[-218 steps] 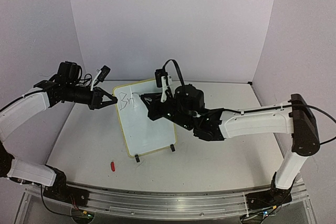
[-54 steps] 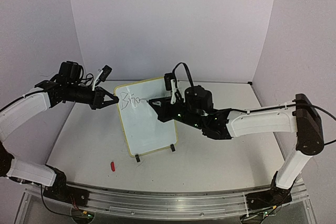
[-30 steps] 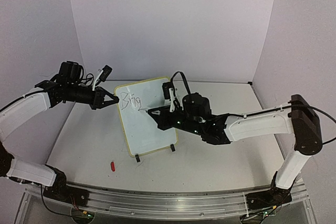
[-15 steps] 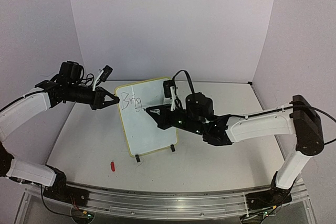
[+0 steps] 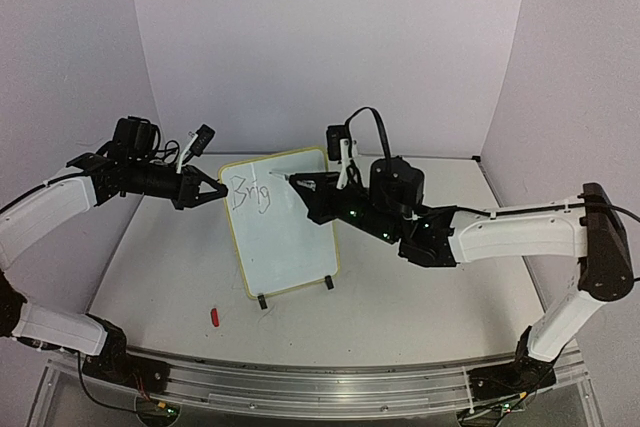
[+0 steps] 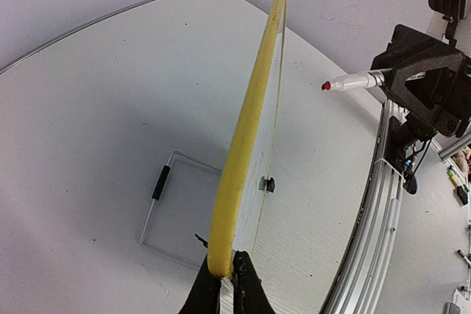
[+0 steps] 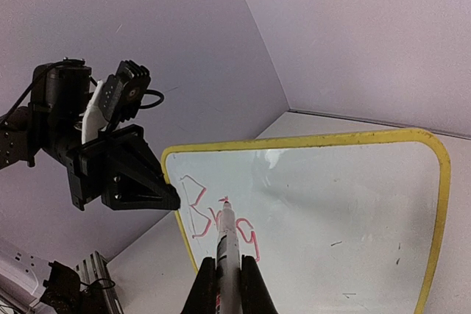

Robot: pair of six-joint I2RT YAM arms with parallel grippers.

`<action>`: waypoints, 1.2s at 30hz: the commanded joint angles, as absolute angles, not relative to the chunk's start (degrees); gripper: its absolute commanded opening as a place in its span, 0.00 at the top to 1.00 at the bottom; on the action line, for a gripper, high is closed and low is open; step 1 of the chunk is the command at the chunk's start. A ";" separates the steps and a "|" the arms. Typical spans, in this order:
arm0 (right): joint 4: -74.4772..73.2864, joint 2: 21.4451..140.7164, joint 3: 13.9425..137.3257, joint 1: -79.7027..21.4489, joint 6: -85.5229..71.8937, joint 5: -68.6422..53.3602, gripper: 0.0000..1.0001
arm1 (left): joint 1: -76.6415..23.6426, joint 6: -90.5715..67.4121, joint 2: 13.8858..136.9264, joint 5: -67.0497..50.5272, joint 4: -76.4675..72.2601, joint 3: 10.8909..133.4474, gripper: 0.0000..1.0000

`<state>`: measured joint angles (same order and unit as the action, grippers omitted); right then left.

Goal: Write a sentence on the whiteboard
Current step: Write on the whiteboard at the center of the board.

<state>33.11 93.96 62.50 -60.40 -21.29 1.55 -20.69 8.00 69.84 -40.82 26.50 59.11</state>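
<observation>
White with a thin yellow rim, the whiteboard [image 5: 285, 247] stands on its two black feet [image 5: 261, 301] on the worktop [image 5: 420, 297]. It is left of the middle, well back from the near edge, with its face turned toward the right arm.

The left claw [image 5: 215, 192] is pinched tight on the rim at the board's upper left edge. In the left wrist view the fingers [image 6: 210, 288] meet on either side of the yellow rim [image 6: 246, 130], which is seen edge-on. Behind the board in that view, a thin wire stand [image 6: 176, 204] with a black sleeve lies on the worktop.

The right claw [image 5: 300, 184] is clamped narrow around a white marker [image 7: 227, 237], whose barrel runs out between the fingers toward the board. In the left wrist view the marker's [image 6: 353, 81] red tip has a gap between it and the board's face. In the right wrist view the tip sits over the top line of writing.

Only the start of the sentence [image 5: 248, 193] is on the board. It reads "Brig" and sits in the upper left corner, just beside the left claw [image 7: 173, 200]. The strokes [image 7: 195, 207] look red in the right wrist view and dark from above. The remainder of the board [image 7: 346, 204] is bare apart from a few faint marks.

A small red cap [image 5: 214, 317] lies on the worktop near the near left corner, apart from the board's feet.
</observation>
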 commanded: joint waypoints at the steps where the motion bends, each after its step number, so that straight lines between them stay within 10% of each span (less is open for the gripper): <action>1: 32.32 95.49 66.43 -60.20 -19.07 3.80 1.00 | -21.88 11.18 71.90 -36.20 30.44 58.57 1.00; 36: 28.83 98.50 62.77 -58.82 -25.00 3.32 1.00 | -22.08 11.20 71.95 -36.21 30.42 58.56 1.00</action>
<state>30.29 98.50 64.13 -59.21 -23.30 2.20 -20.71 7.63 69.84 -40.19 26.43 59.11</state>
